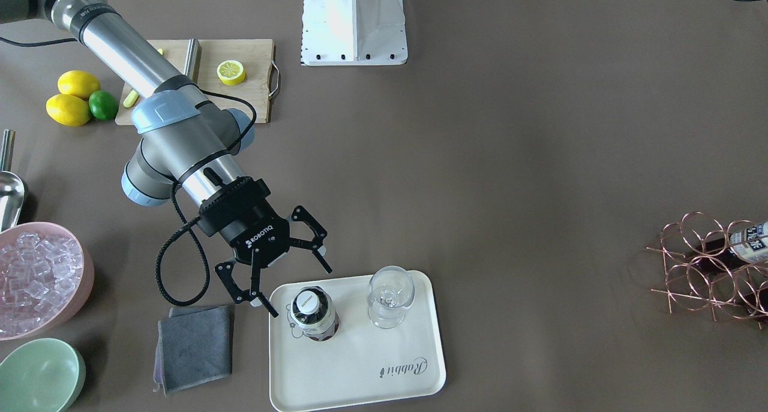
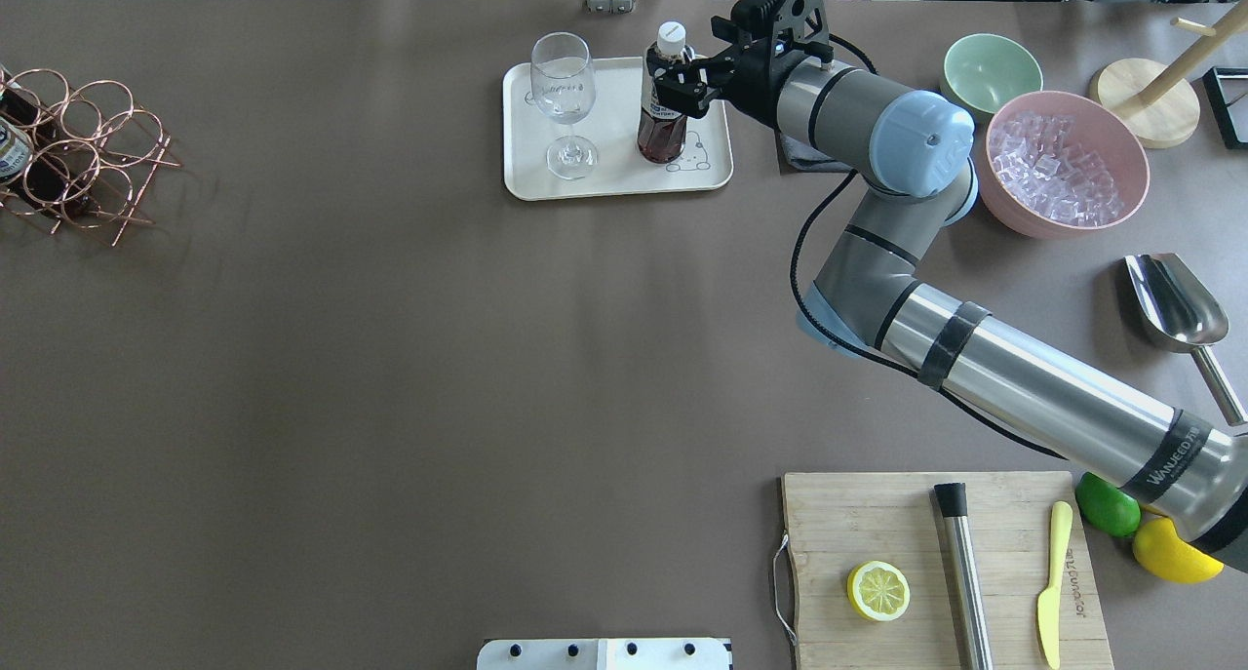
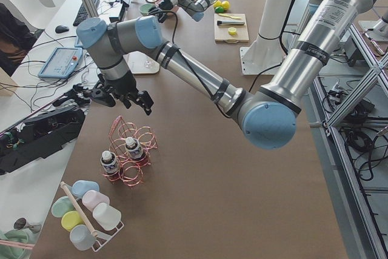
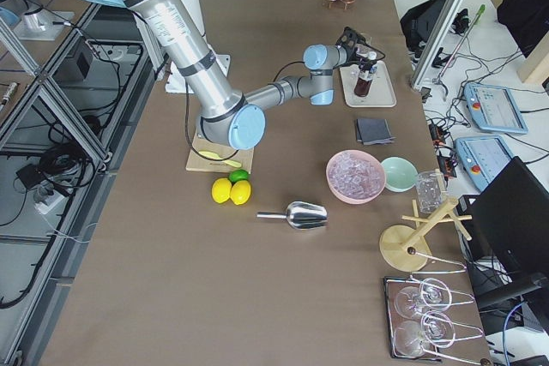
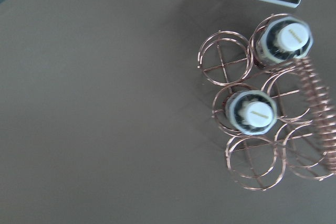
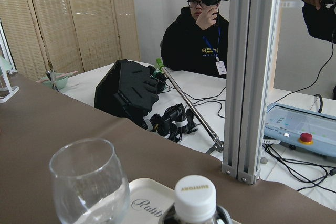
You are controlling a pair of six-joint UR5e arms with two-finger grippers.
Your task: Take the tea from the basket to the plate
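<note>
The tea (image 1: 313, 313) stood upright on the plate (image 1: 366, 364), lower middle of the front view, close to the plate's left edge. A wine glass (image 1: 389, 295) stood apart to its right. The right gripper (image 1: 300, 291) hung at that edge, jaws spread wide, the bottle at their mouth; contact was hard to judge. Bare table (image 1: 540, 220) stretched to the basket (image 1: 708, 262) at the right edge. The left gripper (image 3: 118, 100) hovered above it; its jaws were open.
</note>
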